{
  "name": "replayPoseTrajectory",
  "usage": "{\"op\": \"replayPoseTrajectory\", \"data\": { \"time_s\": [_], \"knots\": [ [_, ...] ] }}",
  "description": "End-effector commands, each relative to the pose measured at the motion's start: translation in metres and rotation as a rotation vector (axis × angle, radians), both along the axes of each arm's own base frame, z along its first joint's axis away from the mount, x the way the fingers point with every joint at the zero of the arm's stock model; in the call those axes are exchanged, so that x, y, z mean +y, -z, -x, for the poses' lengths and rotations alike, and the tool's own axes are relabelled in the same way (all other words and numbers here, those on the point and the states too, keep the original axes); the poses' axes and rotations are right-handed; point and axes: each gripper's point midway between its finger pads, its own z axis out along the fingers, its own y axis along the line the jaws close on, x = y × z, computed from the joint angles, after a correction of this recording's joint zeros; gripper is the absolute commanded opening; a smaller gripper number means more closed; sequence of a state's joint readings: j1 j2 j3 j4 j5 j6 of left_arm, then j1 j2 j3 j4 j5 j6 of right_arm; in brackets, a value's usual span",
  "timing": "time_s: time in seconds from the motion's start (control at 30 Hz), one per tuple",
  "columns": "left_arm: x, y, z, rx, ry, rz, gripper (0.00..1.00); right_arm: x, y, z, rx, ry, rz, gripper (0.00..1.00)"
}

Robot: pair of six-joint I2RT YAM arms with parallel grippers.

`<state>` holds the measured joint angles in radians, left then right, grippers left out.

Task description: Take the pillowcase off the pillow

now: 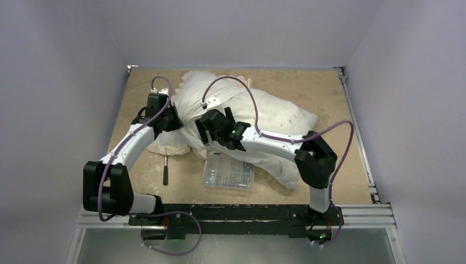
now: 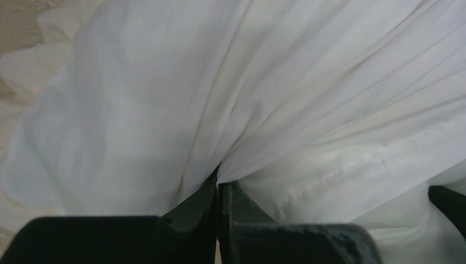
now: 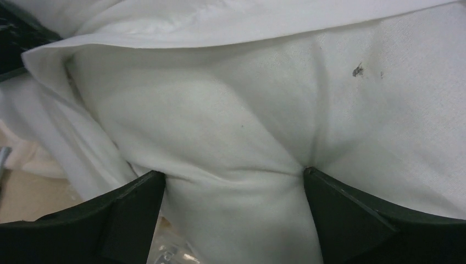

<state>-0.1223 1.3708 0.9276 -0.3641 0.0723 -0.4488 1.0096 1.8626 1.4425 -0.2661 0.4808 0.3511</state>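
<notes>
The plump off-white pillow [image 1: 275,118] lies slantwise across the table, its upper left part inside the cream-white pillowcase [image 1: 189,91]. The ruffled frill [image 1: 167,144] spreads on the table at the left. My left gripper [image 1: 176,118] is shut on a fold of the pillowcase [image 2: 165,99], and the cloth fans out from its closed tips [image 2: 220,179]. My right gripper [image 1: 202,132] is open, its fingers wide apart and pressed into a bulge of the bare pillow [image 3: 220,121]. The hem of the pillowcase [image 3: 220,25] lies just beyond it. No dark grey face shows.
A clear plastic box of small parts [image 1: 228,173] lies against the pillow's near side, under my right arm. A black-handled tool [image 1: 165,170] lies left of it. Metal rails [image 1: 360,143] border the beige table [image 1: 137,93] on the right, and walls close in on three sides.
</notes>
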Motion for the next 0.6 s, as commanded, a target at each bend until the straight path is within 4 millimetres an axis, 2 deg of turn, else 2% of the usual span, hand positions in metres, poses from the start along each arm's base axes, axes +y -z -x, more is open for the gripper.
{"op": "replayPoseTrajectory", "data": {
  "time_s": [0.0,0.1,0.17,0.23,0.33,0.4,0.57],
  "knots": [
    [-0.002,0.007,0.007,0.016,0.029,-0.002,0.00,-0.035,0.045,-0.014,-0.005,0.186,0.173,0.99],
    [-0.002,0.009,0.005,0.018,0.028,-0.001,0.00,-0.051,0.062,-0.018,-0.020,0.271,0.235,0.98],
    [-0.002,0.011,0.004,0.021,0.030,-0.003,0.00,-0.058,0.058,-0.022,-0.032,0.316,0.233,0.83],
    [0.001,0.014,0.002,0.027,0.020,-0.013,0.00,-0.060,0.042,-0.028,-0.050,0.341,0.194,0.48],
    [0.011,0.020,0.001,0.046,-0.012,-0.040,0.00,-0.067,0.001,-0.041,-0.085,0.352,0.094,0.01],
    [0.020,0.023,0.000,0.053,-0.039,-0.054,0.00,-0.079,-0.028,-0.049,-0.109,0.361,0.023,0.00],
    [0.037,0.029,-0.001,0.070,-0.091,-0.077,0.00,-0.148,-0.093,-0.080,-0.198,0.450,-0.130,0.00]
  ]
}}
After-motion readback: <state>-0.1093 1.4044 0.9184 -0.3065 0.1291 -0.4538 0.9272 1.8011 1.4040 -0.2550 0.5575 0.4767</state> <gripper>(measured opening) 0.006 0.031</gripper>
